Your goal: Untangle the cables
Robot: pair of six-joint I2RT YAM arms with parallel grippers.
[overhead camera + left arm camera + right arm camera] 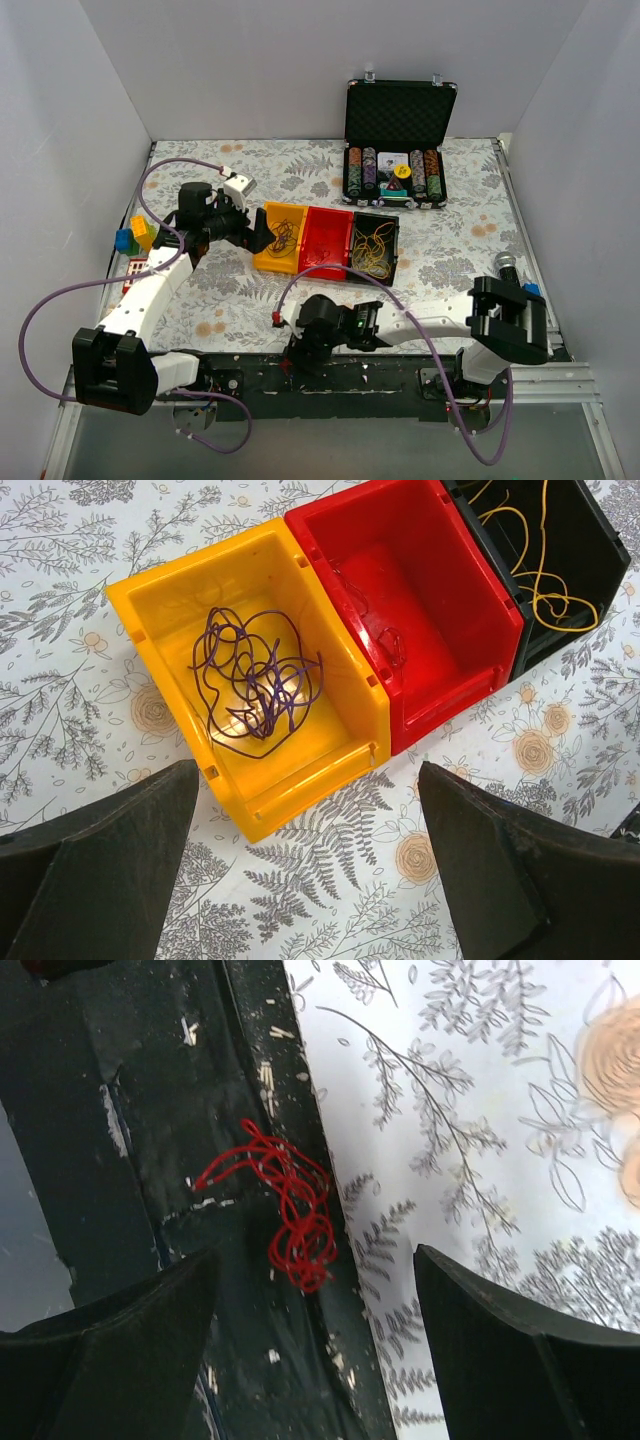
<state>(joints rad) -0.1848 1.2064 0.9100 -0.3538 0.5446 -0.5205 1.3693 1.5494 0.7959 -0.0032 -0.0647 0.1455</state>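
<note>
Right wrist view looks straight down on a loose clump of red cable (285, 1210), lying on the scuffed black strip (150, 1090) along the worktop's near edge, just beside the floral-printed cover (480, 1110). The right fingers (520, 1350) stand wide apart either side of it, touching nothing. The right arm (420, 325) is folded low along that near edge, its wrist tipped downward.

Three plastic bins sit side by side, touching, near the worktop's middle. In the yellow bin (310, 780) lies a curly tangle of dark purple cable (255, 685). The red bin (450, 695) holds a thin red wire (385, 640), hard to make out against its floor. The black bin (555, 645) carries looping yellow cable (540, 575).

The left arm (150, 290) reaches from the near left corner toward the yellow bin, and the left fingers (110, 860) are spread wide and empty just before it.

At the far edge, just right of centre, stands an open black case (398, 130) of striped chips.
</note>
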